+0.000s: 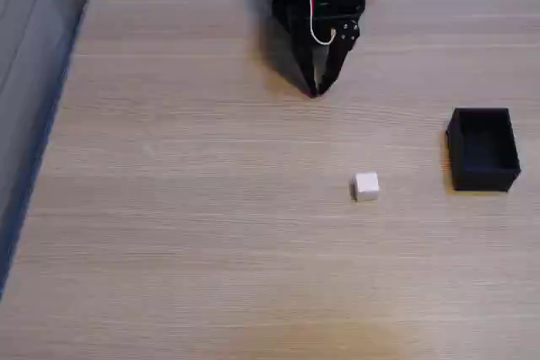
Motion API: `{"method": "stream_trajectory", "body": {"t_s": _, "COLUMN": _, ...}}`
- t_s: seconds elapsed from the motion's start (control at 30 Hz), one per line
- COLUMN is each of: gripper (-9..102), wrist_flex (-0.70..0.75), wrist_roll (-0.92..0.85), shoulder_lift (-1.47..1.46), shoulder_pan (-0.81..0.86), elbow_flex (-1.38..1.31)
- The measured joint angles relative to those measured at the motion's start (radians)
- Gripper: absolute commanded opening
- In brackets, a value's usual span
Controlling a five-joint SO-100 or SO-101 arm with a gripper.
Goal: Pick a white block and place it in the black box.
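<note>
Fixed view shows my pincer (315, 90) pinched closed, holding nothing — the white block (365, 186) sits lower and a bit right, well apart.

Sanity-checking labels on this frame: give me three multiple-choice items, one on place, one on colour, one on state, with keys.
1. In the fixed view, where does the white block lie relative to the black box?
A. Inside it
B. To its left, apart from it
C. To its right, touching it

2. What colour is the table?
A. Light wood
B. Dark green
C. Glossy white

3. How does the gripper stand?
A. Shut on the block
B. Wide open over the box
C. Fingertips together, holding nothing

Key:
1. B: bare tabletop shows between the block and the box's left wall.
2. A: pale wood grain runs across the whole surface.
3. C: the fingers meet at a point near the far edge, well away from the block and the box.
</note>
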Motion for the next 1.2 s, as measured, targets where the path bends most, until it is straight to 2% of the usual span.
{"method": "stream_trajectory", "body": {"t_s": 1.2, "gripper": 0, "wrist_flex": -0.003, "wrist_roll": -0.026, "shoulder_lift": 0.000, "shoulder_pan": 0.018, "elbow_flex": 0.000}}
